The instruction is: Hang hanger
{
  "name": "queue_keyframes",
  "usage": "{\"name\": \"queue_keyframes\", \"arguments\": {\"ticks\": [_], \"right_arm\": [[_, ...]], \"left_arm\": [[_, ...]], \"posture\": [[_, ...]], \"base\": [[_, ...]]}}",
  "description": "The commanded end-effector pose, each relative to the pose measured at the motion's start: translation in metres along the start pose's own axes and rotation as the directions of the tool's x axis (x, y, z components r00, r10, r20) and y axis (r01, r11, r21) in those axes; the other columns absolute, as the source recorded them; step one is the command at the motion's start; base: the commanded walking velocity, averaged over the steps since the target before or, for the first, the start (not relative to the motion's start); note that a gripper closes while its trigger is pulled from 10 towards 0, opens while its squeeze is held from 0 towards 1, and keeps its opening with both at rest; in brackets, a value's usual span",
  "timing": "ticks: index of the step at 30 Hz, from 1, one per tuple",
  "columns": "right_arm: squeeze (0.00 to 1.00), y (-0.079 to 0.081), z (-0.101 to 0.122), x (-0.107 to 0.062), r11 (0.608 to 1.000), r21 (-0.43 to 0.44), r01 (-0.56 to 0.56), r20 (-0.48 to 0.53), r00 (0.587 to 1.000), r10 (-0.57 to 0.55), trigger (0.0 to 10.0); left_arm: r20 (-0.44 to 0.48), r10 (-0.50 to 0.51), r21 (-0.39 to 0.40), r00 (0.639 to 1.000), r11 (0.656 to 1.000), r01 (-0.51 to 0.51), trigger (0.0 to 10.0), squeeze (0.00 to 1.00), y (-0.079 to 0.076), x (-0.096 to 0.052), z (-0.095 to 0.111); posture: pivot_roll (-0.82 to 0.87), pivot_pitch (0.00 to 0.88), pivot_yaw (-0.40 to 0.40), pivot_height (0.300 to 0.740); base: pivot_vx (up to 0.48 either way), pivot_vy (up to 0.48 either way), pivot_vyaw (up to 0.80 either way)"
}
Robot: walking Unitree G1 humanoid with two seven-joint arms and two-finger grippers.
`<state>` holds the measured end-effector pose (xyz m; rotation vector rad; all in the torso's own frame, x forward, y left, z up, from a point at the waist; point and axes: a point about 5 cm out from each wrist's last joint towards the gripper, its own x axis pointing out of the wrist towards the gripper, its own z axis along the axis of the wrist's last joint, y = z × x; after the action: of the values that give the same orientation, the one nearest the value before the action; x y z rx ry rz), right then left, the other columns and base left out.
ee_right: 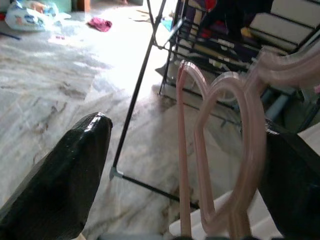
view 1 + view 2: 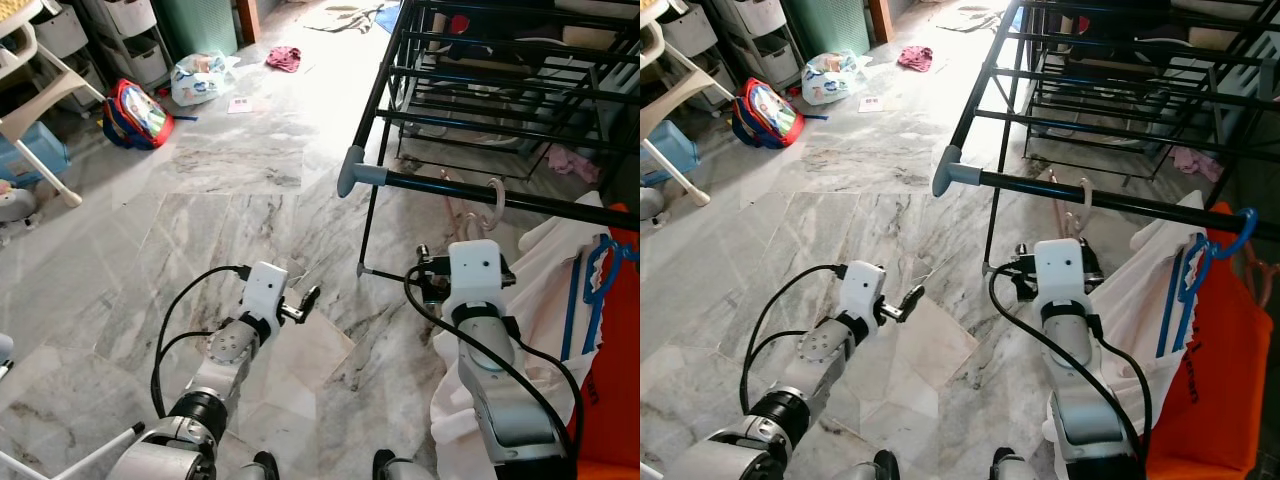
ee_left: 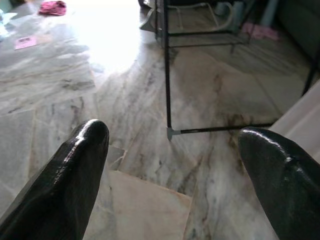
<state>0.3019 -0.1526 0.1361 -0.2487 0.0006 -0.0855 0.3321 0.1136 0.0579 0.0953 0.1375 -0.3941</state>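
You have the pink hanger (image 1: 235, 165) between the spread fingers of your right gripper (image 1: 185, 175), its hook (image 2: 493, 200) curled over the black rail (image 2: 500, 195) of the drying rack (image 2: 1120, 90) at about one o'clock, though whether the fingers actually press it you cannot tell. Your left gripper (image 3: 172, 165) floats over the marble floor (image 2: 200, 200) at about eleven o'clock with its fingers wide apart, holding nothing. A blue hanger (image 2: 1200, 265) sits on the same rail at about two o'clock, beside white cloth (image 2: 1140, 270) and an orange bag (image 2: 1215, 380).
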Motion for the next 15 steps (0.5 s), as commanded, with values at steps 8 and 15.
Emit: {"name": "queue_keyframes", "arguments": {"ticks": [8,15], "right_arm": [[1.0,0.005,-0.009,0.002,1.0,0.004,-0.008,-0.007,1.0,0.008,10.0],[1.0,0.003,-0.008,0.004,0.999,0.018,0.033,-0.006,0.999,-0.033,10.0]], "left_arm": [[0.053,0.026,-0.032,0.998,0.999,-0.025,10.0,0.0,-0.002,0.001,0.008],[0.041,0.001,-0.06,0.999,0.998,0.001,10.0,0.0,-0.006,0.004,0.009]], "posture": [[-0.06,0.179,0.033,0.74],[-0.06,0.174,0.029,0.74]], "base": [[0.0,0.0,0.0],[0.0,0.0,0.0]]}}
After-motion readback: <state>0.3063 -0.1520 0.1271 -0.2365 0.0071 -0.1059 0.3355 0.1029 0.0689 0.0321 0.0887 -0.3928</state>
